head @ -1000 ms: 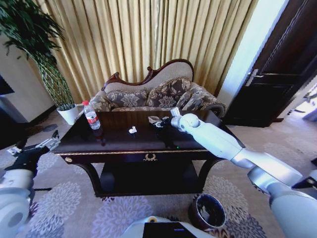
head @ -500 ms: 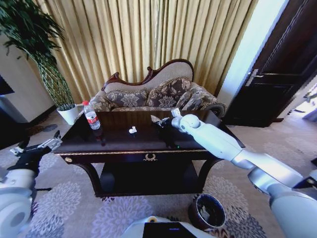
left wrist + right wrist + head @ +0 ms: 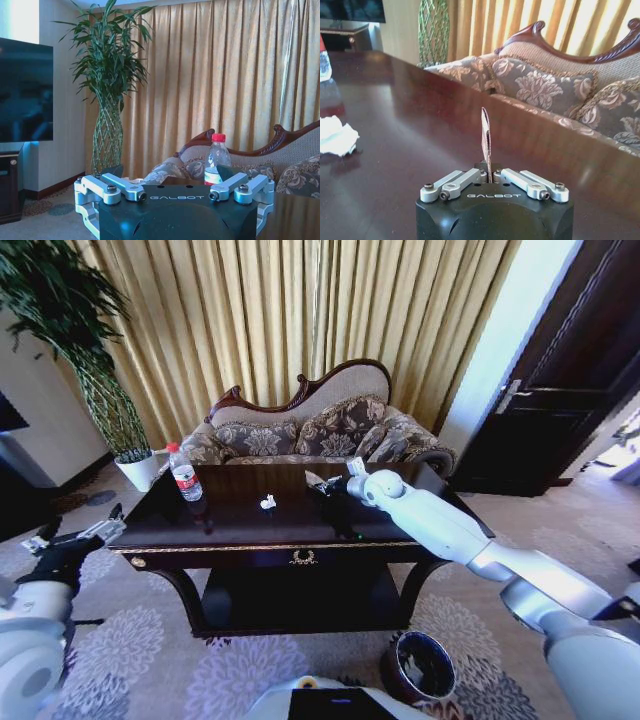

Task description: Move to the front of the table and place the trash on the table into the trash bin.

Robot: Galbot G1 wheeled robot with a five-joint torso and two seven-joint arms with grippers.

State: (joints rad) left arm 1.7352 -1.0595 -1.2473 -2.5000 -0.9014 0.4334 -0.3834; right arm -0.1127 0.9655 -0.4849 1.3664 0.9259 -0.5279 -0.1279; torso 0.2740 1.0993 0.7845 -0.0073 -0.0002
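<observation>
Our right hand [image 3: 322, 483] sits closed on a thin beige paper scrap [image 3: 485, 142], just above the glossy dark-brown wooden table [image 3: 230, 532]. We should keep that pinch firm on the swing to the round maroon trash bin [image 3: 421, 667] on the patterned carpet. The red-capped clear plastic bottle [image 3: 184, 475] and a white crumpled scrap [image 3: 267, 503] wait on the table. Our left hand [image 3: 75, 539] hangs wide open, empty, beside it.
</observation>
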